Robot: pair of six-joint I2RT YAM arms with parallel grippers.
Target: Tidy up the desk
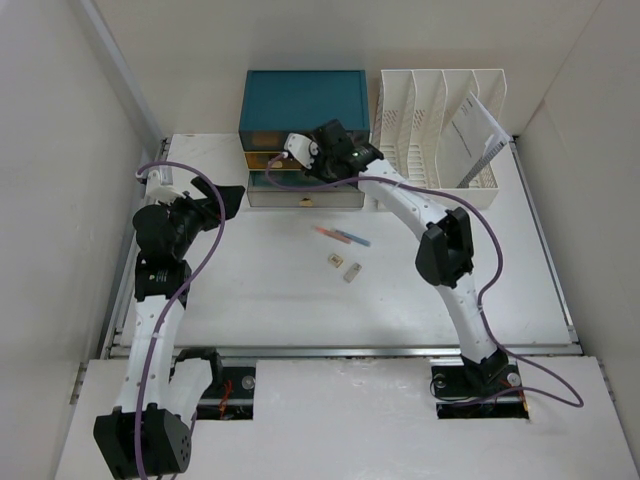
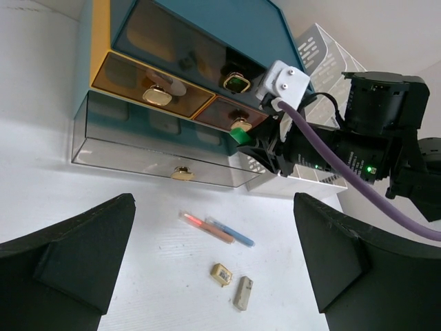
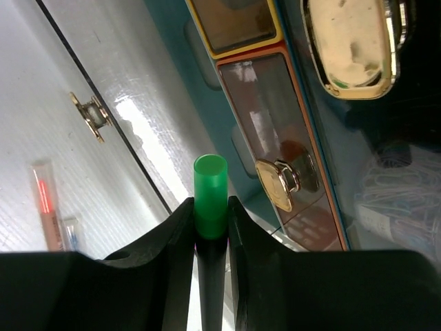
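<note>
**R claw point(image 3: 210, 207) clamped on green cylinder point(image 3: 210, 185)**

R claw sits just in front of teal drawer box point(image 1: 305, 100). L claw point(image 2: 213, 238) is spread wide w/ nothing in it. Desk point(image 1: 270, 300) lies under both. Sheet point(image 1: 468, 135) in rack point(image 1: 430, 100), to R claw's right: print too small to read.

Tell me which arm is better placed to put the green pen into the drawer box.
Right. The right gripper is shut on the green pen at the teal drawer box front; the left gripper hangs open and empty, off to the left.

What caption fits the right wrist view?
Right gripper clamps a green cylinder close to the teal drawer box.
</note>
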